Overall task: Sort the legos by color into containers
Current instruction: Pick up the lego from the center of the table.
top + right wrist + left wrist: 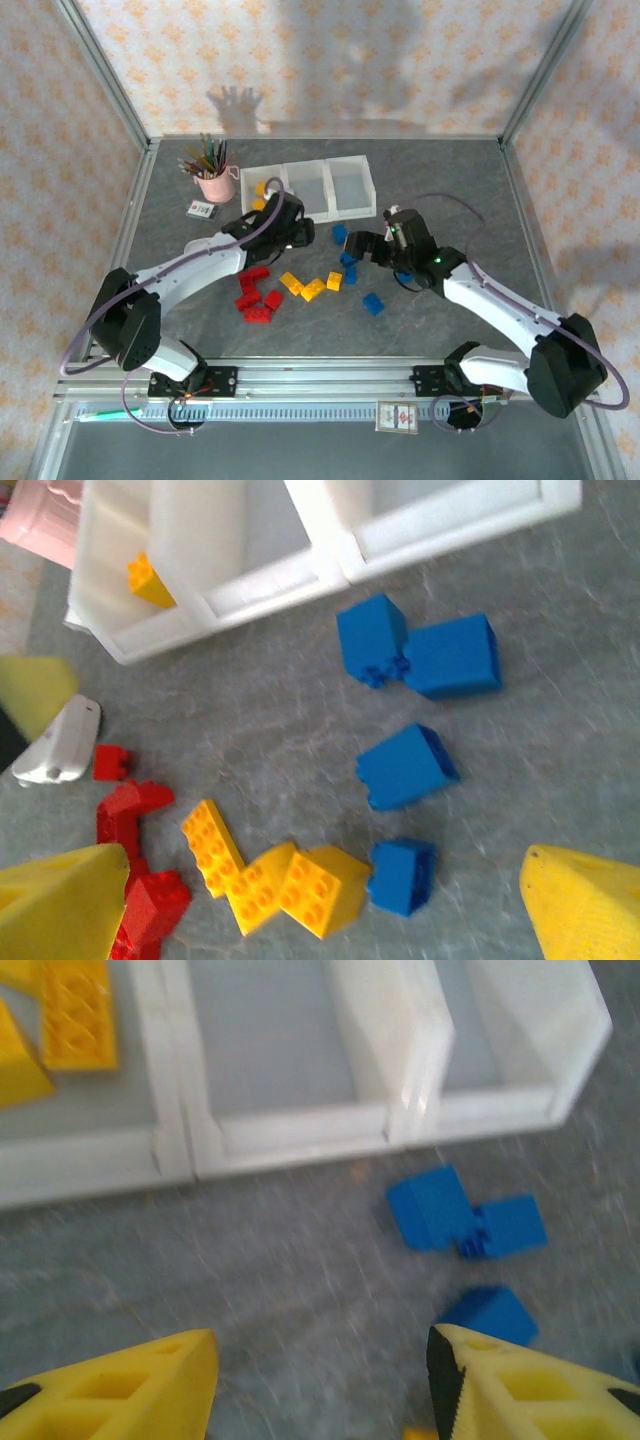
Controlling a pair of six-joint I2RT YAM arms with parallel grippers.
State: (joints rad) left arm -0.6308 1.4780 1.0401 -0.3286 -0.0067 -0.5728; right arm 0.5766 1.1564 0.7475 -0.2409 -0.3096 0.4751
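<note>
The right gripper (325,880) is held open and empty above the blue bricks (405,770). The left gripper (320,1390) is likewise spread wide, with nothing held, just before the tray (300,1130) set toward the worktop's far edge. Mid-worktop, red bricks (255,300) and yellow bricks (310,287) are scattered. The bricks are judged light, rigid and slick; flat opposite sides are best pinched.

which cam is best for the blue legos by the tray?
Right wrist: four blue legos, close and sharp. Left wrist shows three of them, motion-blurred. Top external shows them too, but tiny.
</note>
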